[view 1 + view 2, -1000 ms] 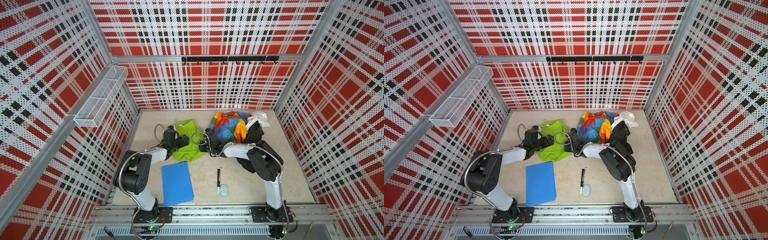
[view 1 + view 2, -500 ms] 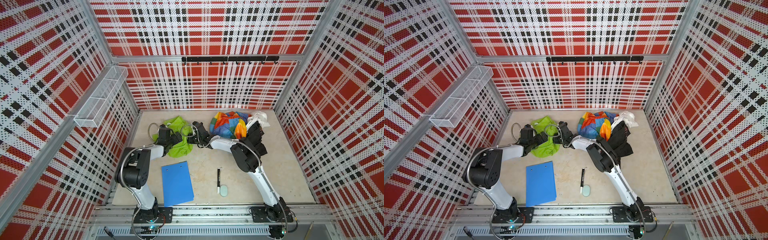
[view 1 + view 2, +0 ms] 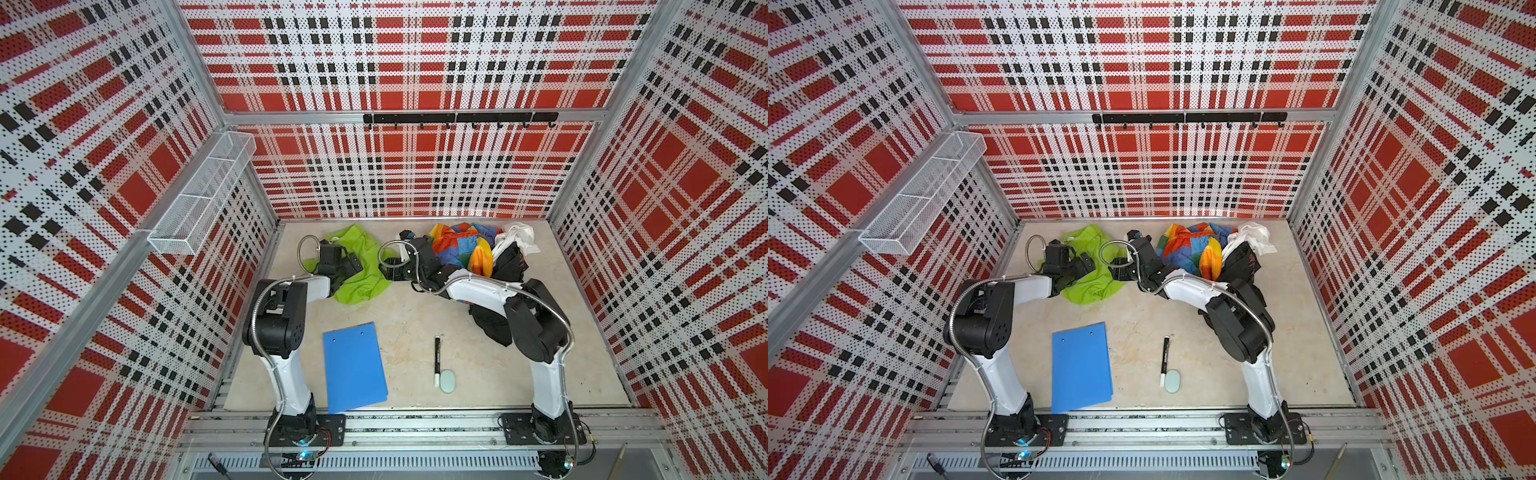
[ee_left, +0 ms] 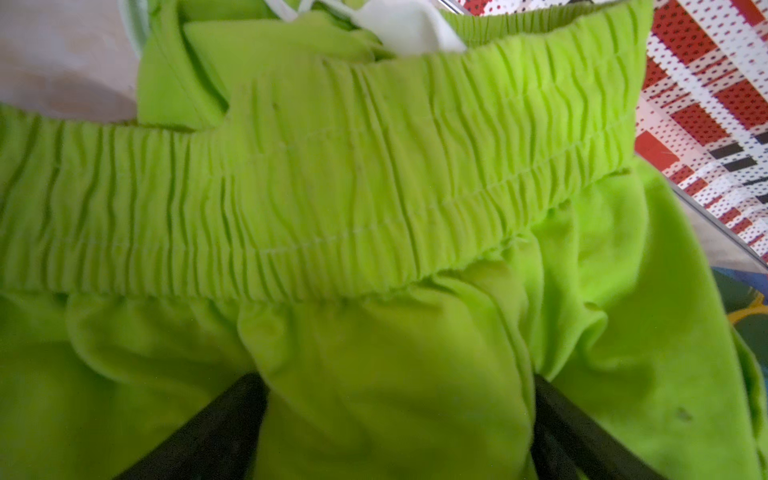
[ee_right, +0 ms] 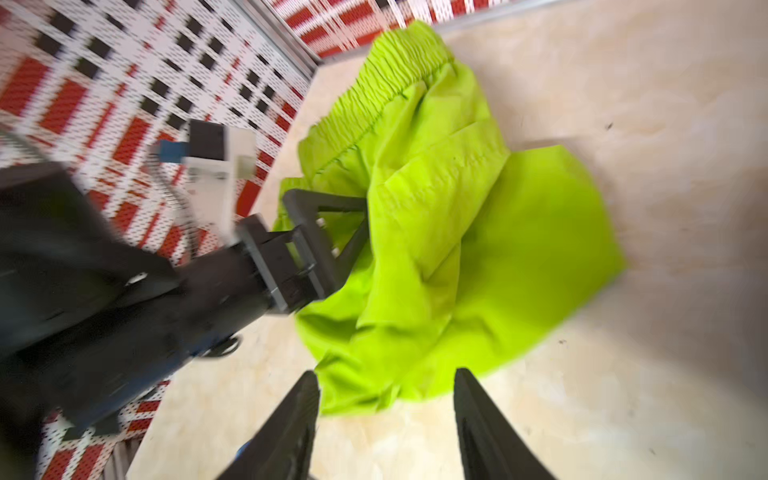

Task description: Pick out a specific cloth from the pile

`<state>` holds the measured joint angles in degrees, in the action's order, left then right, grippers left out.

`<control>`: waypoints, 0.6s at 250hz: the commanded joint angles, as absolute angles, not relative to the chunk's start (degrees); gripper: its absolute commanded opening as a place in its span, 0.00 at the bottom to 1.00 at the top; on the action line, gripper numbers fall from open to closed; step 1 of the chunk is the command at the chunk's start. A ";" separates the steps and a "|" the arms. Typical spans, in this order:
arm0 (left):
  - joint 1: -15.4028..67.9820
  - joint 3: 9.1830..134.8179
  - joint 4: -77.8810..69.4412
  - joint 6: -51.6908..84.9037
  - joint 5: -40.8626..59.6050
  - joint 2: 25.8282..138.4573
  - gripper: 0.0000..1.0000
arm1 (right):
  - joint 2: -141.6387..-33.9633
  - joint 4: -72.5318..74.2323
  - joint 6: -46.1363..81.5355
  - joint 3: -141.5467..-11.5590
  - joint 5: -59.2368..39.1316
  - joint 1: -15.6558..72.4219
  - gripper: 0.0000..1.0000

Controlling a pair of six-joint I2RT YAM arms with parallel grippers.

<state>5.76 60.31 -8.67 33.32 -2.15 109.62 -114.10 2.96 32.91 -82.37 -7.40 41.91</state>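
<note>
Cloth (image 3: 370, 286) now lies crumpled on the surface (image 3: 415, 324), apart from the pile (image 3: 461, 253). Right pincer (image 5: 384, 380) has just let go: jaws wide, empty, tips just beside the cloth edge. Left pincer (image 4: 395, 386) straddles a fold with its fingers wide; gripping or not, cannot tell. Pick-out looks basically done.

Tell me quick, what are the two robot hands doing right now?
Left gripper: open wide astride a fold of the lime-green cloth, grip unclear.
Right gripper: open, holding nothing.
</note>
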 commanded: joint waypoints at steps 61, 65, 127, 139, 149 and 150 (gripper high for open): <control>4.66 61.09 -4.95 32.46 -4.51 105.32 0.99 | -101.02 11.24 28.14 -70.40 -7.98 41.90 0.64; 4.66 60.80 -5.03 32.23 -4.61 104.44 0.99 | -100.47 11.08 28.00 -69.85 -7.79 41.92 0.64; 4.92 59.86 -2.03 25.63 -3.08 93.96 0.99 | -92.03 10.52 25.49 -63.28 -5.87 41.89 0.70; 5.31 60.20 -1.17 24.35 -2.02 93.43 0.99 | -90.45 10.55 25.35 -62.14 -5.56 41.92 0.73; 5.68 60.69 -0.12 23.81 -1.38 93.47 0.99 | -89.27 10.55 25.20 -61.21 -5.46 41.92 0.75; 5.74 60.71 -0.06 23.73 -1.30 93.54 0.99 | -89.15 10.51 25.12 -61.19 -5.45 41.92 0.75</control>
